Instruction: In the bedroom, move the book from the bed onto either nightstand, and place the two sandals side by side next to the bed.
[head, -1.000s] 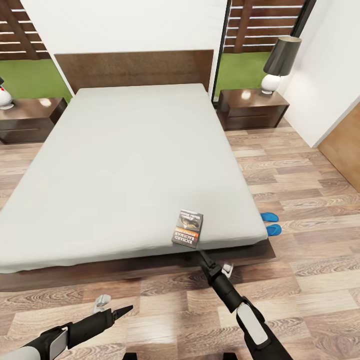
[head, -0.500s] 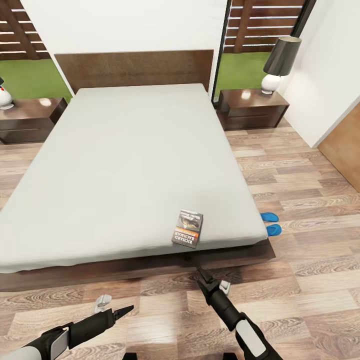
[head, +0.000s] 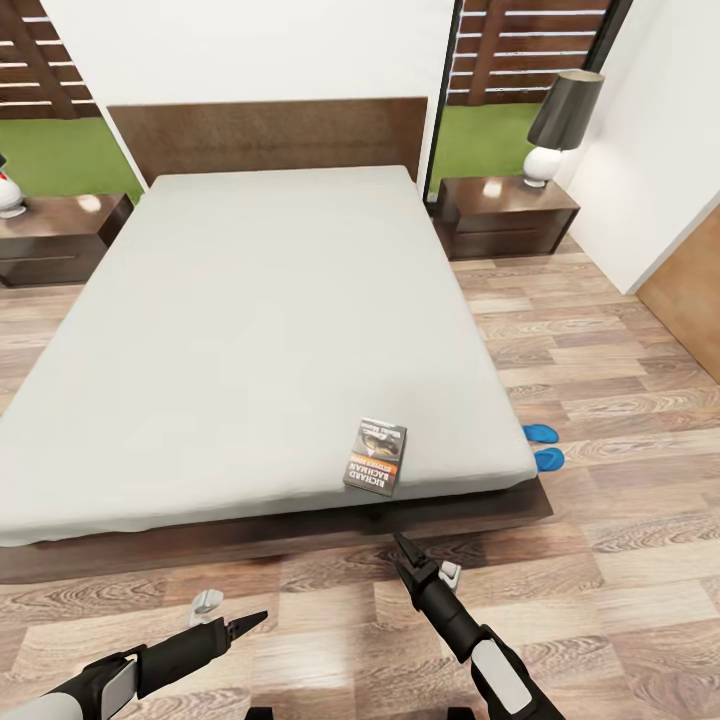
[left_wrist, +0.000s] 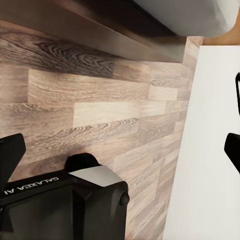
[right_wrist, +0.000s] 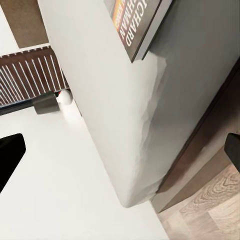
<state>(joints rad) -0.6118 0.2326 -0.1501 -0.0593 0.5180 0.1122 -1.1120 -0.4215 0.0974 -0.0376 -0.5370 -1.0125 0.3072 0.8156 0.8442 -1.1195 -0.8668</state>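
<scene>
Sandals (head: 542, 446) half hidden behind bed (head: 260, 330) corner.

The bed (head: 250, 320) stands with its headboard (head: 270, 135) against the far wall, and everything else is placed from it. The book (head: 376, 457) lies on the mattress near the foot edge, towards the bed's right corner. A nightstand (head: 505, 215) stands just beside the bed's head on the right, with a lamp (head: 560, 125) on top; another nightstand (head: 60, 235) stands beside the head on the left. The two sandals (head: 543, 446) lie side by side on the floor (head: 620, 400), just right of the bed's foot corner. In front of the foot edge, over the floor, the right gripper (head: 400, 548) is near the book's end of the bed and the left gripper (head: 255, 622) is farther out, to its left.
</scene>
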